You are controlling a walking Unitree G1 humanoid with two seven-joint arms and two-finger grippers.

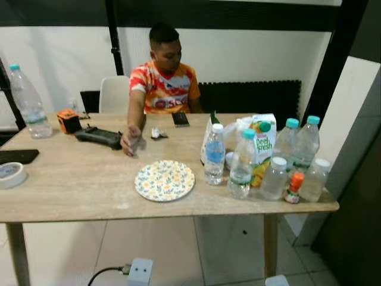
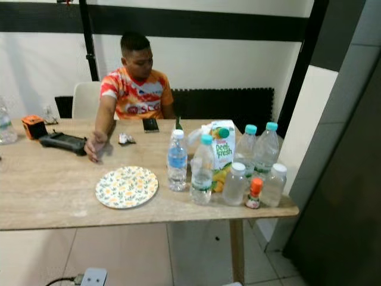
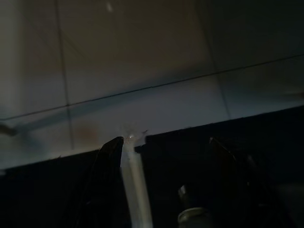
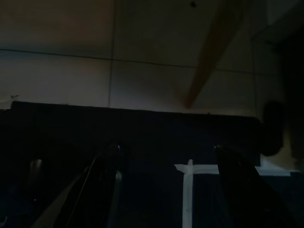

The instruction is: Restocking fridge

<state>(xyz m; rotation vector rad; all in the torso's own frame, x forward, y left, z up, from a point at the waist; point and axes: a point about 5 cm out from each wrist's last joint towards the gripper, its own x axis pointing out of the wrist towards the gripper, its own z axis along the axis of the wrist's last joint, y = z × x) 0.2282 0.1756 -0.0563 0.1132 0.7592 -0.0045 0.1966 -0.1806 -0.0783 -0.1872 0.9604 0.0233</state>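
I see a matt, pale wood-grain table [image 1: 71,185], clear glossy plastic water bottles [image 1: 215,154], a printed paper juice carton [image 1: 264,143], a glazed-looking floral plate [image 1: 165,180], and smooth shiny floor tiles [image 1: 65,250] underneath.

a light wooden table [image 1: 71,185] carries a floral plate [image 1: 165,180], a juice carton [image 1: 264,143], clustered water bottles [image 1: 215,154], a black controller [image 1: 98,137] and a tape roll [image 1: 10,174].

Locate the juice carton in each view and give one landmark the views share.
Left eye: juice carton right of centre, among the bottles.
Right eye: carton just right of centre.
Left wrist: dark floor, no carton.
Right wrist: dark floor, no carton.
Shared landmark: floral plate left of the carton.
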